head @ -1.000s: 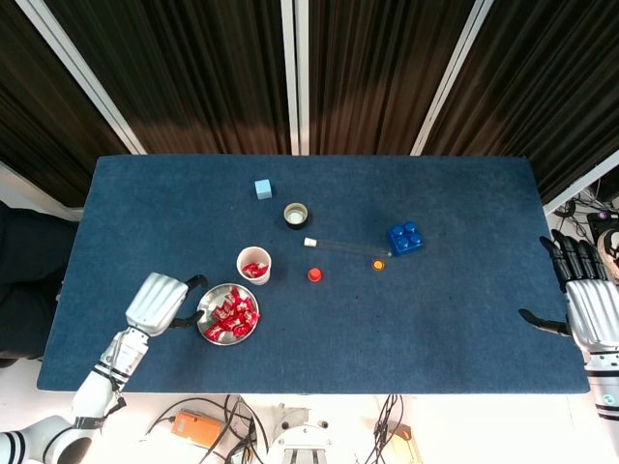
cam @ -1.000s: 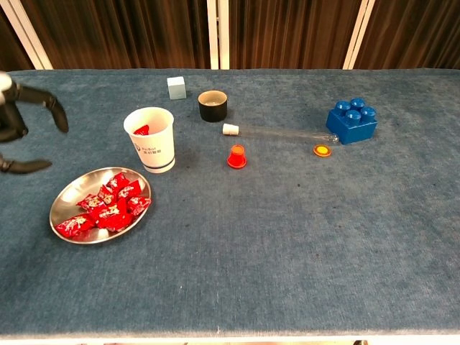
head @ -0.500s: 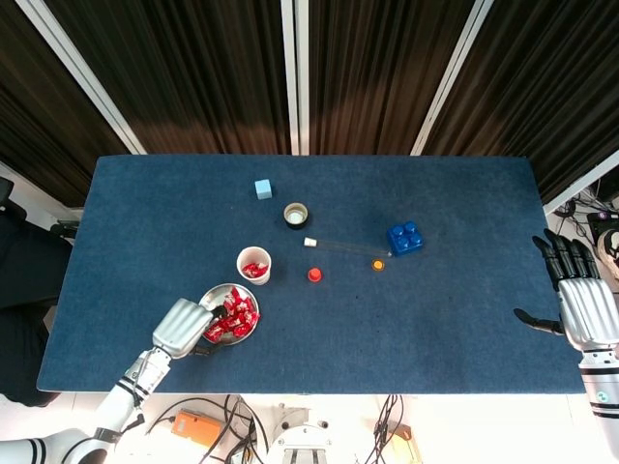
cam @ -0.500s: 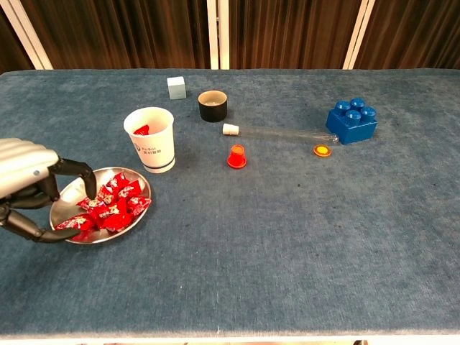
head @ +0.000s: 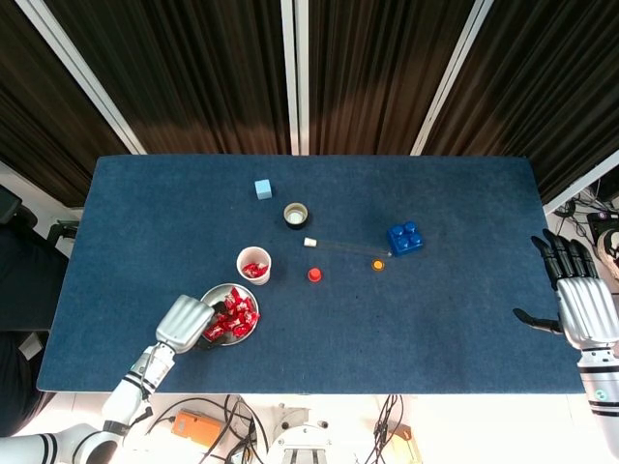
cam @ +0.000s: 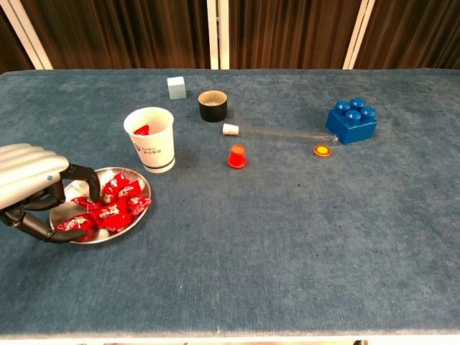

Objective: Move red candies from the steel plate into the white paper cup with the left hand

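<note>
red candies (cam: pixel 108 208) partly hidden under left hand (cam: pixel 32 188), grip unclear.

We're in a robot lab, blue felt table (head: pixel 464 319) set as a test bench, dark curtains (head: pixel 387 68) behind, cables (head: pixel 222 425) tangled on the floor, assorted props like a block (cam: pixel 351 121).

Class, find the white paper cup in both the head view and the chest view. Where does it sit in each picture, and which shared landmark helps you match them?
Head view: the white paper cup sits left of centre, just above the steel plate.
Chest view: the cup stands upper left, just behind the plate.
Shared landmark: the small red cap to the cup's right.
</note>
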